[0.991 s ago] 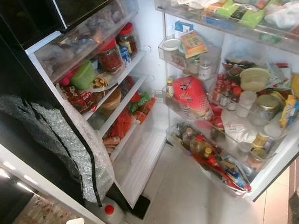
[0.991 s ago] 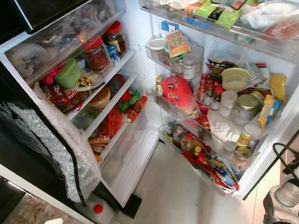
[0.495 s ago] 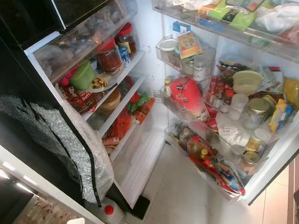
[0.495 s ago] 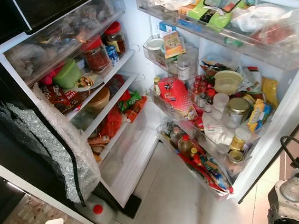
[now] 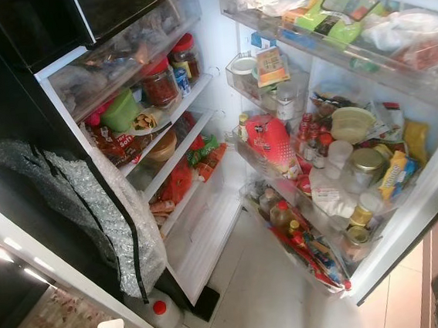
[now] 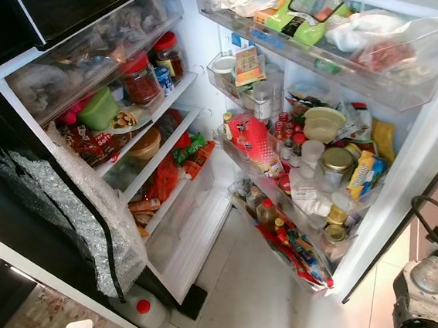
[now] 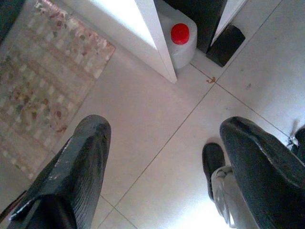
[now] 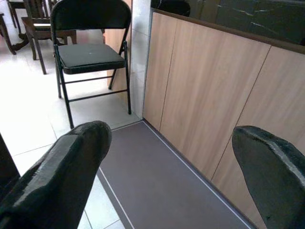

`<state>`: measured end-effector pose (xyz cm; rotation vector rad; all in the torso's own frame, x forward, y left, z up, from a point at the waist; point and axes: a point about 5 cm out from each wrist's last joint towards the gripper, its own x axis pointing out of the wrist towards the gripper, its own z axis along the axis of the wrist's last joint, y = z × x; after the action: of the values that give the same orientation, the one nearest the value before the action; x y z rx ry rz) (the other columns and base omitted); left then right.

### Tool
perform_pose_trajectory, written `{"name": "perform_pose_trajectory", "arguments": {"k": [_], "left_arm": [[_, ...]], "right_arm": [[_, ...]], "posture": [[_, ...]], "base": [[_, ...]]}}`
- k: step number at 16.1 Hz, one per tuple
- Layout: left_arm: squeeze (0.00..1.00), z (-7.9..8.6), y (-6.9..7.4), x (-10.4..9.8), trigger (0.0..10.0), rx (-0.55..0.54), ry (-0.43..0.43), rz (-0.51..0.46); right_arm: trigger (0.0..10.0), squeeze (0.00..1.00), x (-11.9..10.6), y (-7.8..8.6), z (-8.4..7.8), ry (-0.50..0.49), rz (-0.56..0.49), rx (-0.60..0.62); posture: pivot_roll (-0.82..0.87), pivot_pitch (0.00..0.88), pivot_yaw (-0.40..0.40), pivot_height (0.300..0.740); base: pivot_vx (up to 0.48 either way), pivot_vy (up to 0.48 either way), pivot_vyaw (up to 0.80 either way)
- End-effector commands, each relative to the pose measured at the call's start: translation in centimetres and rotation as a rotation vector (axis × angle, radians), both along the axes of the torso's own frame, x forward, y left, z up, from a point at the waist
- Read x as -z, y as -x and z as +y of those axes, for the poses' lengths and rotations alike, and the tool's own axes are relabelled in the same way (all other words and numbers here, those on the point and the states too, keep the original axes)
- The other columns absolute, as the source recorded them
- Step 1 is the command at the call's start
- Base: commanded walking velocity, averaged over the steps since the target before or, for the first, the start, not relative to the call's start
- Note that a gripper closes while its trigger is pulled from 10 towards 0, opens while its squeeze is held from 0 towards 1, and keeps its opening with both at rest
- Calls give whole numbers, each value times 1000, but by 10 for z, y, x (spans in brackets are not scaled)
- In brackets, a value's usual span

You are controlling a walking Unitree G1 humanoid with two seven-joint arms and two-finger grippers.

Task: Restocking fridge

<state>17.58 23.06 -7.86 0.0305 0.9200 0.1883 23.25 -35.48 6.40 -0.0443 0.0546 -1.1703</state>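
Note:
The fridge stands open before me. Its shelves (image 5: 177, 115) hold red-lidded jars (image 5: 161, 81), a green tub (image 5: 121, 110) and packets. The open door (image 6: 408, 192) at the right is packed with bottles, jars and a red bag (image 5: 272, 139) in its racks. My left gripper (image 7: 162, 162) hangs low over the tiled floor, open and holding nothing. Also open and with nothing in it, my right gripper (image 8: 174, 167) points away at a wooden cabinet front (image 8: 209, 90).
A white jug with a red cap (image 5: 162, 312) sits on the floor at the fridge's foot. Bubble wrap (image 5: 91, 207) hangs off the black side panel. A patterned rug (image 7: 43, 90) lies at the left. A black folding chair (image 8: 88, 52) stands beyond the right gripper.
The fridge door has swung leftward, towards the fridge body, narrowing the gap. The shelves and the left arm have stayed put, but the right arm has moved a little.

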Motion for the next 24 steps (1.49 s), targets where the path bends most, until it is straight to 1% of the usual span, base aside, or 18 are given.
{"name": "perform_pose_trajectory", "arguments": {"k": [1,3,7,10,11,13,15,17,18,21,22,23,24], "left_arm": [[0,7,2,-1,10000,-3,-13,1],[0,7,2,-1,10000,-2,-13,2],[0,7,3,-1,10000,-3,-13,0],[0,8,3,-1,10000,-3,-11,-2],[0,7,3,-1,10000,-2,-9,-1],[0,7,3,-1,10000,1,-9,-2],[0,7,3,-1,10000,5,-9,-3],[0,7,3,-1,10000,8,-9,-5],[0,7,3,-1,10000,9,-9,-4],[0,7,3,-1,10000,23,-12,-3],[0,8,3,-1,10000,31,-14,-3],[0,8,2,-1,10000,40,-17,-2],[0,8,2,-2,10000,43,-18,-3]], "right_arm": [[10000,0,1,-1,4,-17,-9,-18],[10000,0,6,0,12,-20,4,-35],[10000,0,16,10,20,-14,15,-71],[10000,0,22,20,17,-15,39,-60],[10000,0,22,21,15,-15,45,-66],[10000,0,21,18,15,-21,37,-111],[10000,0,20,12,15,-12,55,-204],[10000,0,18,12,11,14,71,-263],[10000,0,19,14,7,41,122,-274],[10000,0,19,24,-1,41,117,-251],[10000,0,20,26,-2,43,119,-273],[10000,0,22,28,-1,69,144,-308],[10000,0,22,29,1,70,137,-319]], "posture": [[-104,20,105,740],[-104,21,104,740],[-103,23,104,740],[-103,22,103,740],[-104,17,102,740],[-105,14,103,740],[-105,10,102,740],[-106,8,102,740],[-109,6,103,740],[-107,7,104,740],[-109,10,106,740],[-109,13,105,740],[-108,16,107,740]], "base": [[0,0,0],[0,0,0],[0,0,0],[0,0,0],[0,0,0],[0,0,0],[0,0,0],[0,0,0],[0,0,0],[0,0,0],[0,0,0],[0,0,0],[0,0,0]]}}
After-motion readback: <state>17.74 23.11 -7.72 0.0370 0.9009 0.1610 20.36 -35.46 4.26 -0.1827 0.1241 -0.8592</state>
